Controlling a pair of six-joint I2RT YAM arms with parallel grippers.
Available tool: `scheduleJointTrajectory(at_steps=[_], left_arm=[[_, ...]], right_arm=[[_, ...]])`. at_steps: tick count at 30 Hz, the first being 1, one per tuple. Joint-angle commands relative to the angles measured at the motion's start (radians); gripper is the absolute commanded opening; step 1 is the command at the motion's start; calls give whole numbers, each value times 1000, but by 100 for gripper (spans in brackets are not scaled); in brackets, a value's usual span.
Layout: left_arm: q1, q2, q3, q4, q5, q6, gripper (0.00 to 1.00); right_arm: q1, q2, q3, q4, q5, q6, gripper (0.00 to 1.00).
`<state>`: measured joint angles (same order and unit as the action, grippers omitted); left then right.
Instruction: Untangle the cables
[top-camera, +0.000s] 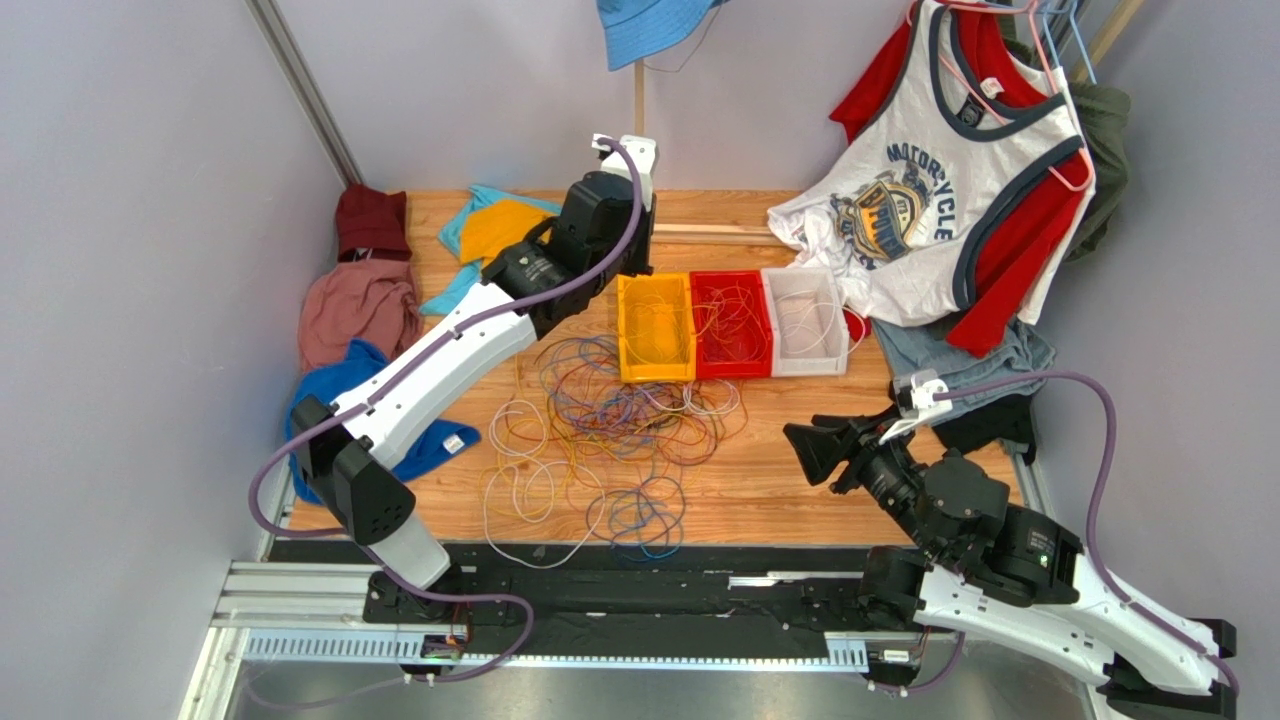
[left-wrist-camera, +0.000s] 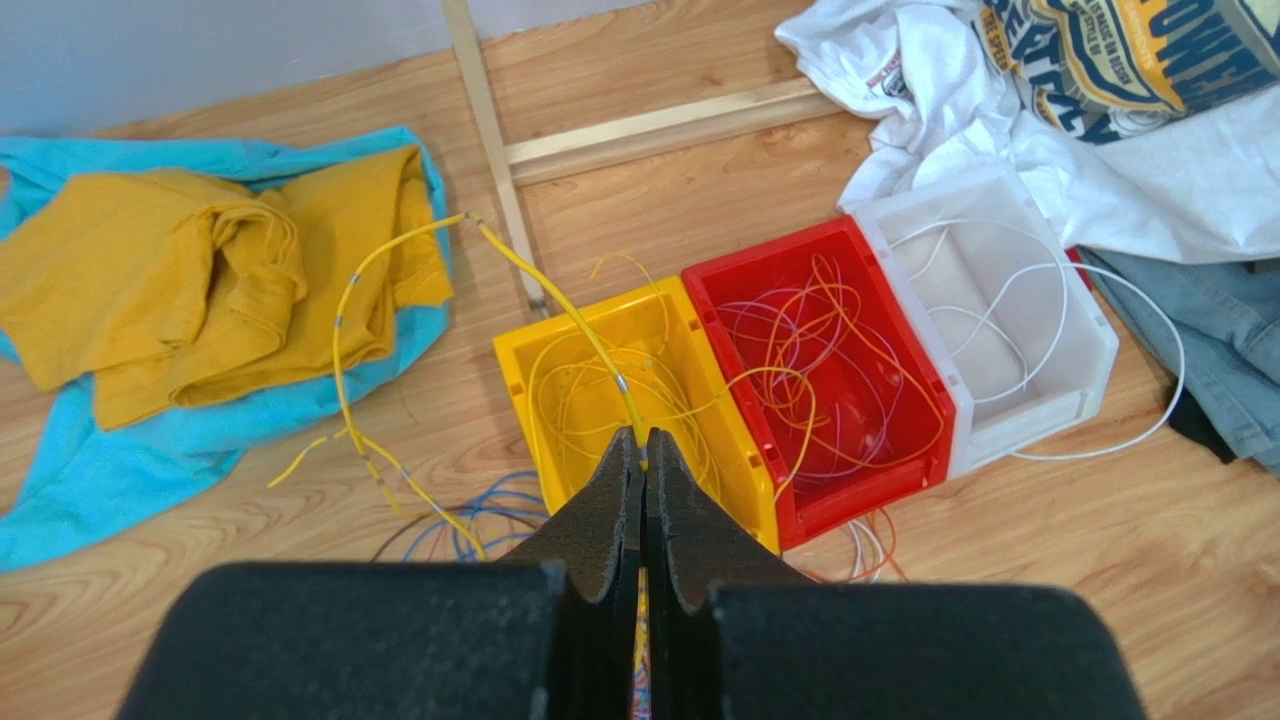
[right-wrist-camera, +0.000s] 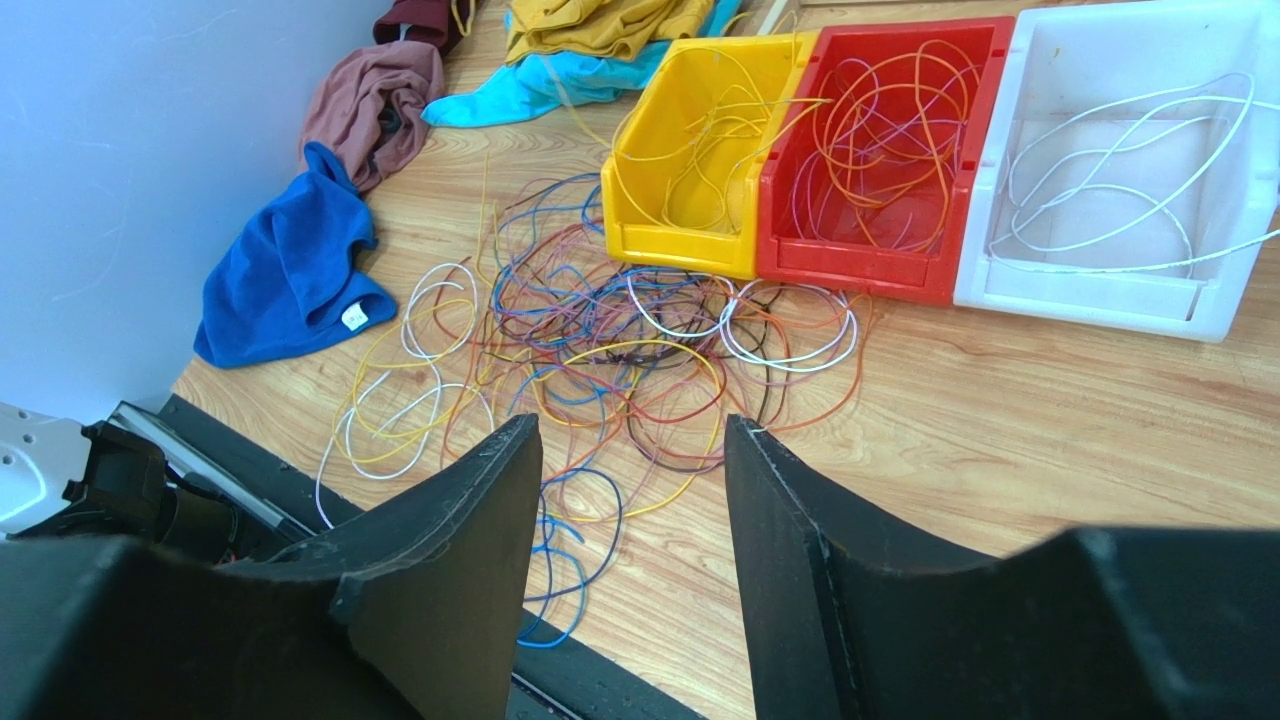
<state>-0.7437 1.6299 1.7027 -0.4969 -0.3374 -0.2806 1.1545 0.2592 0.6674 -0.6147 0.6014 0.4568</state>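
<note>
Wood table (right-wrist-camera: 977, 405), 3 bins (right-wrist-camera: 857, 267) (glossy plastic).

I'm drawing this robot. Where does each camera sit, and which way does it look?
Top camera: high above, behind the arms, looking down at the table; the left arm and right arm show.
Left wrist camera: on the left arm, looking down at the yellow bin past the left jaws, shut on a yellow cable.
Right wrist camera: low on the right arm, facing the cable pile and bins; the open right jaws show.
Both wrist views share the red bin.
</note>
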Motion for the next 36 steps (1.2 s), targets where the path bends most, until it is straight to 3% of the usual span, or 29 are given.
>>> scheduleJointTrajectory(at_steps=[1, 23, 29, 36], left_arm=[[1, -32, 0, 20, -25, 26, 0], [1, 208, 51, 106, 150, -65, 0], [1, 254, 26, 220, 282, -112, 0], [0, 179, -54, 431, 374, -111, 0]], right_arm=[[4, -5, -8, 13, 8, 11, 52], [2, -2, -26, 15, 8, 16, 52], [2, 2, -26, 10, 11, 16, 52], [2, 6, -28, 10, 11, 17, 52]])
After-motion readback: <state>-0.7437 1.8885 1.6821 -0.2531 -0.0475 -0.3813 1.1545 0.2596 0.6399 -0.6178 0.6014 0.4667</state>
